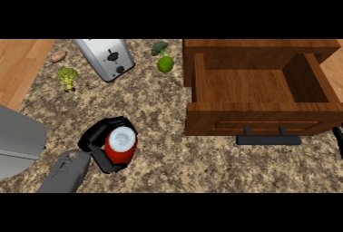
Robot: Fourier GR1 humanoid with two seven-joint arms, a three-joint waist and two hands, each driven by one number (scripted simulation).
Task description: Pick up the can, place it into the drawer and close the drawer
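Note:
A red can [121, 152] with a white top stands on the speckled counter at the lower left. My left hand [95, 136] is curled round it, fingers on its far side and thumb below. The wooden drawer [254, 118] is pulled open at the right, its inside bare, with a black handle [268, 139] on its front. The can is well left of the drawer front. A thin black sliver at the right edge is my right hand [338, 141]; the rest of it is out of the picture.
A silver toaster [106, 58] lies at the back. Near it are a broccoli floret [67, 77], a brown vegetable [59, 55], and a green fruit [164, 65] beside the drawer's cabinet. A large grey object [17, 140] fills the left edge.

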